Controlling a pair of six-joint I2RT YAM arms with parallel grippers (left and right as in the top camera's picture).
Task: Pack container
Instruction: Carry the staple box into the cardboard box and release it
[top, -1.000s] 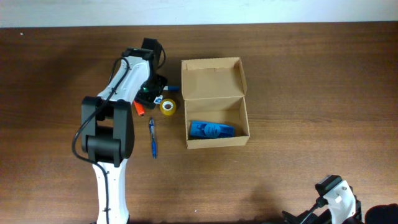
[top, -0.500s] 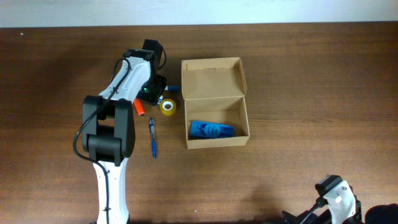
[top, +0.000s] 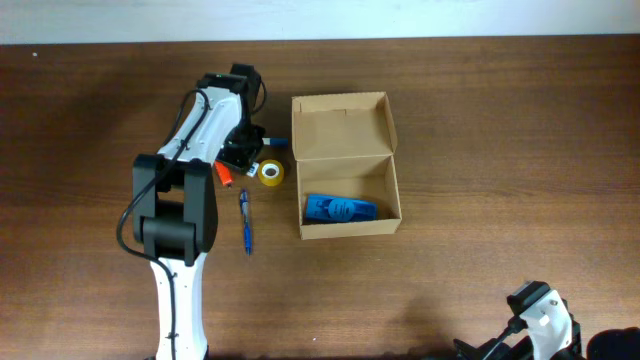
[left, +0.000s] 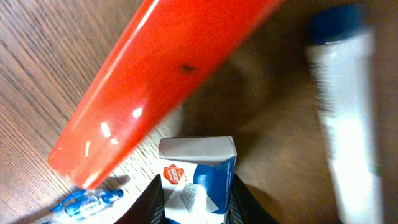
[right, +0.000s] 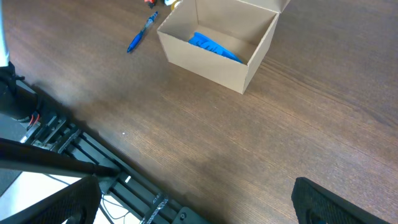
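Left gripper pinches small carton at 9 o'clock of container; right gripper agape. Container looks light and crushable, so we'd grip a sidewall.

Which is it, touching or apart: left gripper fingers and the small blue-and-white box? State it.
Touching. Left wrist view: the left gripper has both fingers flush against the sides of the small blue-and-white box, no gap.

Probably a robotics lab: a bare wood-grain table with black metal mounting rails below its near edge.
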